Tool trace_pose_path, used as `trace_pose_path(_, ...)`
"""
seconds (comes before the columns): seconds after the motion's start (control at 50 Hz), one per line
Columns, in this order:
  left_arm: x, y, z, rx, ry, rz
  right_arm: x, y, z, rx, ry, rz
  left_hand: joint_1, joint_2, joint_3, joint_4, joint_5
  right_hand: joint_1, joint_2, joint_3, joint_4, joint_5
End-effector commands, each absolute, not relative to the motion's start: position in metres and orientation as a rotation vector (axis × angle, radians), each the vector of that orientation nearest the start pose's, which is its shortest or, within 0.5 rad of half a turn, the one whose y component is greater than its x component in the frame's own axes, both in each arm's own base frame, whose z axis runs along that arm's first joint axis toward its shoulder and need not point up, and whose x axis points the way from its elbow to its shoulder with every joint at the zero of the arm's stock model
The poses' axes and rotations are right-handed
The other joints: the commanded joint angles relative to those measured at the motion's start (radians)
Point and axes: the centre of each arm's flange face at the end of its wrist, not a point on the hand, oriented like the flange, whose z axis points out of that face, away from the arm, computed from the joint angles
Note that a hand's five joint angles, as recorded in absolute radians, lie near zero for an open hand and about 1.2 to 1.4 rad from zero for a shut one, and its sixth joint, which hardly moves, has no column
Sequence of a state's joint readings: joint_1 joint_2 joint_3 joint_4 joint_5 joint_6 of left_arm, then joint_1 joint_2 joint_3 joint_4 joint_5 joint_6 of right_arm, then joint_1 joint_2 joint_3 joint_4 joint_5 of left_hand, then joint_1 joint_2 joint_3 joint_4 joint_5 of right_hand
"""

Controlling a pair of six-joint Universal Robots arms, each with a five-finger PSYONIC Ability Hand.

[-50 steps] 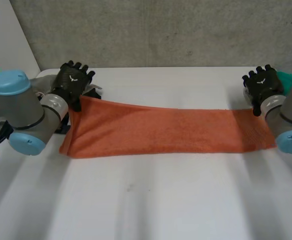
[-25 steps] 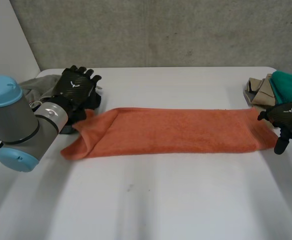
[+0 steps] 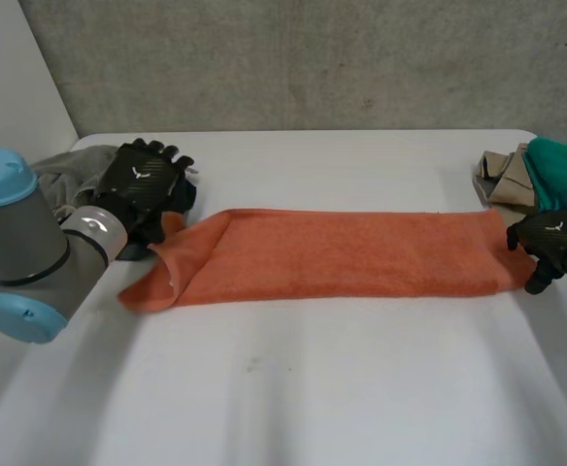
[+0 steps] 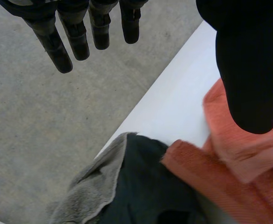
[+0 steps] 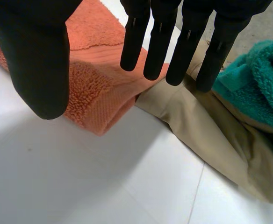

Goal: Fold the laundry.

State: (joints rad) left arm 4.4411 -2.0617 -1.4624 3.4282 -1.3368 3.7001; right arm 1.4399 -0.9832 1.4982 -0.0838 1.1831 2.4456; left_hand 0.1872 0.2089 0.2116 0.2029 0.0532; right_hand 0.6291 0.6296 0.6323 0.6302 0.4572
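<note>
Left hand (image 3: 140,184), fingers straight and empty, sits by the rumpled left end of the orange towel (image 3: 342,254), a folded strip across the white table (image 3: 361,388); right hand (image 3: 553,236), fingers likewise apart, at its right end; I judge it soft, limp, best pinched at corners.

light: bright, diffuse | shadows: soft grey streaks on table (image 3: 381,388) | towel (image 3: 342,254) evenly lit

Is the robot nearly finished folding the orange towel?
Not quite. The orange towel lies in a long strip, seemingly folded once lengthwise. Nothing is in hand: the left hand and right hand are open at its ends. Still left: folding it shorter, then the grey cloth, tan cloth and teal cloth.
</note>
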Motion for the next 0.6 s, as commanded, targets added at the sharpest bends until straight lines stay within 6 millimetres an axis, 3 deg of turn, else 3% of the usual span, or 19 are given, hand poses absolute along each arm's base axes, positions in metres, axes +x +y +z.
trace_pose_path(0.02, -0.256, -0.318, 0.192, 1.161, 2.067, -2.091, 0.119, -0.376, 0.135, -1.08, 2.493, -1.782, -0.013, -0.034, -0.037, -0.028, -0.053, 0.118, 0.117, 0.115, 0.117, 0.115)
trace_pose_path(0.12, -0.262, -0.305, 0.182, 1.198, 2.118, -2.065, 0.12, -0.371, 0.136, -1.082, 2.491, -1.773, 0.0, -0.022, -0.025, -0.016, -0.041, 0.106, 0.106, 0.103, 0.105, 0.104)
trace_pose_path(0.24, -0.266, -0.32, 0.158, 1.197, 2.151, -2.004, 0.127, -0.366, 0.137, -1.102, 2.469, -1.768, 0.012, -0.01, -0.013, -0.004, -0.029, 0.103, 0.103, 0.1, 0.102, 0.101)
trace_pose_path(0.32, -0.264, -0.348, 0.146, 1.15, 2.104, -1.978, 0.132, -0.363, 0.137, -1.114, 2.459, -1.759, 0.014, -0.007, -0.01, -0.001, -0.026, 0.103, 0.103, 0.1, 0.102, 0.101)
trace_pose_path(0.36, -0.256, -0.377, 0.145, 1.084, 2.006, -1.975, 0.134, -0.362, 0.137, -1.119, 2.455, -1.757, 0.026, 0.005, 0.002, 0.011, -0.014, 0.103, 0.103, 0.1, 0.102, 0.101)
trace_pose_path(0.4, -0.245, -0.402, 0.148, 1.004, 1.915, -1.97, 0.136, -0.361, 0.138, -1.126, 2.452, -1.757, 0.023, 0.002, -0.001, 0.008, -0.017, 0.103, 0.103, 0.1, 0.102, 0.101)
trace_pose_path(0.42, -0.231, -0.427, 0.153, 0.914, 1.815, -1.953, 0.137, -0.36, 0.138, -1.131, 2.446, -1.758, 0.023, 0.002, -0.001, 0.008, -0.017, 0.103, 0.103, 0.1, 0.102, 0.101)
trace_pose_path(0.5, -0.204, -0.466, 0.156, 0.83, 1.667, -1.875, 0.141, -0.358, 0.141, -1.143, 2.434, -1.762, 0.023, 0.002, -0.001, 0.008, -0.017, 0.103, 0.103, 0.1, 0.102, 0.101)
trace_pose_path(0.6, -0.217, -0.452, 0.165, 0.943, 1.712, -1.909, 0.143, -0.357, 0.143, -1.154, 2.423, -1.769, -0.013, -0.034, -0.037, -0.028, -0.053, 0.103, 0.103, 0.1, 0.102, 0.101)
